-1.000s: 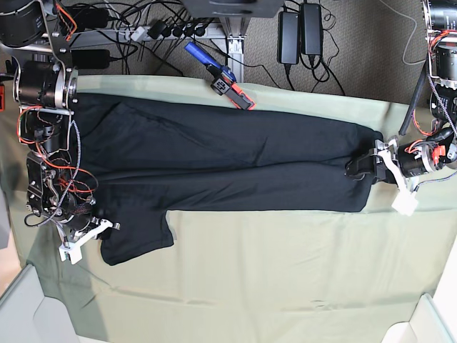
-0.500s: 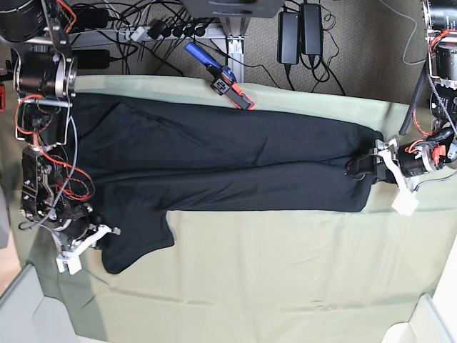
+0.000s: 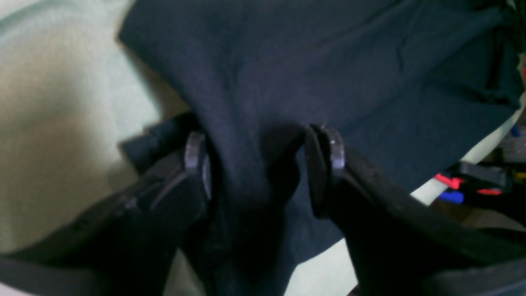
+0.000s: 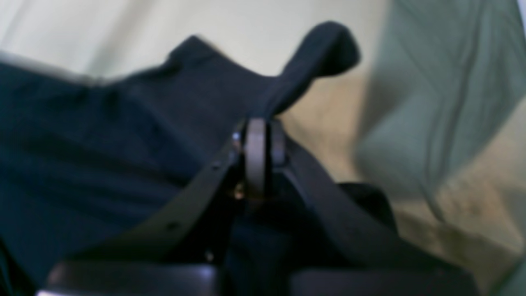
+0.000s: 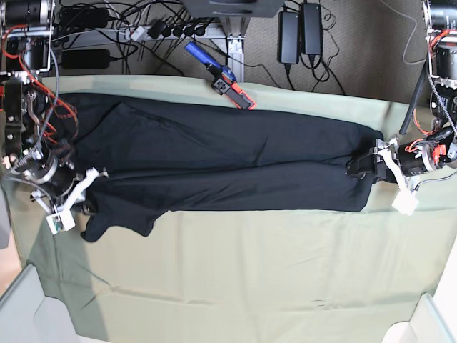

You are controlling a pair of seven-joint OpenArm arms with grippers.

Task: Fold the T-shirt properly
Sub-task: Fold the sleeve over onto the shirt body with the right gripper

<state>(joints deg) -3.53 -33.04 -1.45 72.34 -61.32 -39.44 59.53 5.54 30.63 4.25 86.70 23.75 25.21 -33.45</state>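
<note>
The black T-shirt [image 5: 228,161] lies stretched left to right across the pale green cloth [image 5: 271,271]. My right gripper [image 5: 84,200], at the left of the base view, is shut on the sleeve. In the right wrist view its fingers [image 4: 257,156] are pressed together on black fabric [image 4: 102,144], and a tip of cloth sticks up past them. My left gripper [image 5: 357,169] is at the shirt's right end. In the left wrist view it [image 3: 263,160] stands open, with a bunch of the shirt [image 3: 328,61] lying between its wide-apart fingers.
An orange and blue tool [image 5: 225,83] rests at the back edge of the cloth. Power adapters [image 5: 300,32] and cables lie on the floor behind. White bin corners show at the front left [image 5: 28,307] and front right [image 5: 428,321].
My right gripper has moved toward the back with the sleeve in it, drawing the hanging sleeve in toward the shirt body. The left arm has stayed still.
</note>
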